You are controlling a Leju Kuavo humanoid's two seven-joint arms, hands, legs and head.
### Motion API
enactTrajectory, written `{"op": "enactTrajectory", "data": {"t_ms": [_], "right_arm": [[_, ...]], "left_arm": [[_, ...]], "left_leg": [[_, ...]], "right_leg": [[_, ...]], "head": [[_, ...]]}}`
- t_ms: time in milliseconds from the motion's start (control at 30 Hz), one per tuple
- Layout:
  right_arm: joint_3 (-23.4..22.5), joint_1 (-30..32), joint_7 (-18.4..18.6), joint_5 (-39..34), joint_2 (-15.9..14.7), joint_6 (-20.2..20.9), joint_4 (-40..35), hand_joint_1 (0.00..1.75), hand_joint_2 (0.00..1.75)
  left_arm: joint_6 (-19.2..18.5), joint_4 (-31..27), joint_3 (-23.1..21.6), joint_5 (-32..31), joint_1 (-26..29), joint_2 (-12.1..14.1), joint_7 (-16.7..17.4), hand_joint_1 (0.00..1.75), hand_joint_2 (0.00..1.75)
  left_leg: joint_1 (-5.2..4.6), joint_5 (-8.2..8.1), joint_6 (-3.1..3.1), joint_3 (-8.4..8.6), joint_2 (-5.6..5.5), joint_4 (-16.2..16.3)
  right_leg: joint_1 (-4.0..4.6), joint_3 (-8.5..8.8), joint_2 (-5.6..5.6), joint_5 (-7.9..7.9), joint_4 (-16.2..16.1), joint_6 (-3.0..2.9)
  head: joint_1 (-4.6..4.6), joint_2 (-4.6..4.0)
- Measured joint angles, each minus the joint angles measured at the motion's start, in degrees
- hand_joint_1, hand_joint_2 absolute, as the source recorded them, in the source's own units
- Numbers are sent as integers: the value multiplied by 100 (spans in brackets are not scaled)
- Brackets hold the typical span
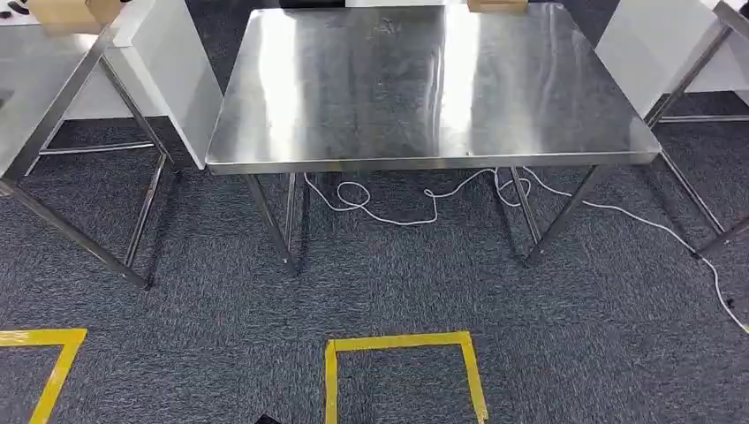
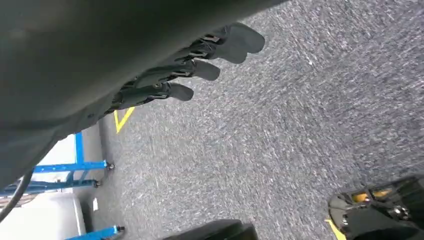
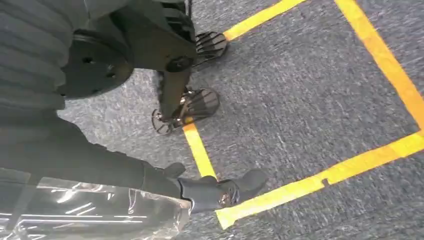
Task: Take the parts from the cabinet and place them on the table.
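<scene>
Nearest to you, the right hand (image 3: 200, 192) hangs low over the grey carpet (image 1: 177, 300), and its dark fingers (image 3: 245, 182) are open and hold nothing. The clear plastic wrapped on it is glossy and crumpled, with light streaks across it. Beneath that hand, yellow floor tape (image 3: 300, 187) runs across the carpet in a corner shape.

Your left hand (image 2: 185, 70) also hangs beside the body above the carpet. Its dark fingers (image 2: 200, 69) are stretched out straight, lying side by side with small gaps, and they hold nothing. Past them you can see a blue frame (image 2: 75, 167) on small feet at the carpet's edge.

Further out, in the head view, a yellow tape square (image 1: 402, 371) marks the floor just ahead. Beyond it stands the steel table (image 1: 424, 88), its shiny top bare where you can see it. A white cable (image 1: 424, 199) loops on the carpet between its legs. Another steel table (image 1: 35, 115) stands just beside it on the left, and a brown box (image 1: 495, 5) sits at the far edge, mostly cropped.
</scene>
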Motion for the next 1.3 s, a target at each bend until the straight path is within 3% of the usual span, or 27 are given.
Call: {"op": "enactTrajectory", "data": {"t_ms": [33,100,133,200,233,267,333,400,433,467,533,600,667,733,767,800,833,900,933,967,1000,1067,1100,1133,1200,1267,1300], "right_arm": [[0,0,-11,0,-4,0,-2,0,175],[0,6,-24,0,9,0,11,0,175],[0,0,-28,-2,11,0,11,0,175],[0,0,-33,0,9,0,11,0,175],[0,3,-37,0,9,2,11,0,175],[0,9,-41,0,9,9,13,0,175],[0,18,-48,2,9,28,13,0,175],[0,20,-50,2,11,39,17,0,175],[0,20,-55,2,20,44,17,0,175],[0,14,-59,2,33,46,20,0,175],[0,-4,-59,4,37,46,28,0,175],[0,5,-59,24,52,48,33,0,175],[0,5,-59,39,33,48,35,0,175],[0,1,-59,46,28,48,35,0,175],[0,8,-59,48,28,48,35,0,175],[0,16,-59,50,26,48,35,0,175],[0,21,-59,50,22,48,35,0,175],[0,15,-59,46,17,48,35,0,175],[0,6,-59,44,15,48,35,0,175],[0,-11,-59,42,15,48,35,0,175],[0,-10,-59,39,13,48,35,0,175],[0,8,-66,39,17,48,37,0,175],[0,15,-63,37,20,48,37,0,175],[0,17,-66,37,39,48,39,0,175],[0,14,-66,37,39,48,39,0,175],[0,20,-66,37,39,48,39,0,175],[0,27,-66,37,39,48,39,0,175]], "left_arm": [[2,0,0,-11,0,2,17,0,0],[4,0,2,-22,10,17,33,0,0],[4,0,0,-26,9,26,35,0,0],[7,0,0,-26,9,28,41,0,0],[11,0,0,-26,8,42,46,0,0],[15,0,2,-35,8,46,59,0,0],[33,0,2,-42,7,52,90,0,0],[55,0,0,-44,-6,59,124,0,0],[66,0,0,-46,-23,63,135,0,0],[72,0,0,-52,-34,66,151,0,0],[98,0,2,-55,-32,70,179,0,0],[120,0,4,-55,-34,72,190,0,0],[120,0,4,-50,-50,72,190,0,0],[122,0,7,-50,-52,72,190,0,0],[120,0,7,-48,-50,72,188,0,0],[120,0,7,-46,-50,72,188,0,0],[118,0,7,-46,-50,72,188,0,0],[116,0,7,-55,-51,72,179,0,0],[114,0,7,-61,-52,72,177,0,0],[107,0,4,-63,-53,72,177,0,0],[105,0,4,-70,-56,72,177,0,0],[98,0,4,-70,-56,72,177,0,0],[96,0,4,-72,-53,74,177,0,0],[96,0,7,-70,-49,85,177,0,0],[96,0,4,-77,-49,90,177,0,0],[96,0,4,-77,-47,98,177,0,0],[96,0,4,-76,-45,101,177,0,0]], "left_leg": [[16,14,-6,-10,-11,6],[79,16,-74,-64,-15,51],[98,-281,-108,-146,-25,224],[128,-1012,-174,-384,-30,1048],[143,-1241,-206,-489,-30,1497],[158,-1308,-225,-522,-30,1788],[179,-1103,-229,-244,-28,1605],[187,-741,-185,500,-33,550],[185,-794,-147,775,-66,76],[152,-842,-131,864,-85,-67],[101,-808,-91,808,-84,-18],[94,-666,33,797,-68,-148],[109,-549,116,710,-29,-195],[80,-472,152,586,-17,-189],[66,-419,150,509,-11,-186],[56,-372,146,448,-10,-184],[52,-329,132,387,-9,-178],[49,-256,91,284,-13,-151],[48,-232,59,244,-18,-114],[4,-218,32,179,-14,-73],[12,-174,-2,165,-4,-58],[10,-134,-36,134,-11,-10],[19,-126,-57,117,-14,9],[58,-231,-88,62,-35,93],[85,-854,-167,-147,-52,718],[116,-1340,-231,-418,-54,1612],[130,-1387,-244,-448,-53,1841]], "right_leg": [[16,-14,4,0,52,-12],[-92,-61,-24,61,49,-177],[-72,-109,-28,116,50,-270],[-41,-174,-49,210,58,-378],[-27,-236,-54,262,65,-379],[-22,-288,-53,302,70,-367],[-28,-390,-51,372,79,-327],[-36,-441,-43,419,97,-288],[-42,-444,-44,438,96,-259],[-8,-478,-50,477,98,-199],[-40,-485,-54,529,89,-121],[5,-505,-56,588,37,-4],[12,-729,-49,208,468,-116],[1,-1101,-50,-296,1393,-193],[7,-1250,-50,-450,1832,-175],[7,-1259,-51,-432,1973,-129],[12,-1113,-50,-300,1842,-57],[11,-489,-53,38,937,47],[9,-94,-59,103,339,36],[47,172,-55,-25,-55,-28],[113,128,-29,-1,-20,-85],[104,3,-27,4,7,-112],[46,-21,-34,32,-2,-170],[-5,-42,-52,72,-9,-241],[14,-86,-55,158,-8,-391],[41,-205,-64,250,9,-431],[48,-262,-64,281,28,-423]], "head": [[-17,0],[-26,0],[-39,0],[-46,0],[-48,0],[-46,0],[-48,0],[-50,0],[-48,0],[-37,0],[-57,0],[-48,0],[-20,0],[7,0],[13,0],[22,0],[28,0],[26,0],[31,0],[37,0],[11,0],[9,0],[9,0],[15,0],[-31,0],[-35,0],[-31,0]]}}
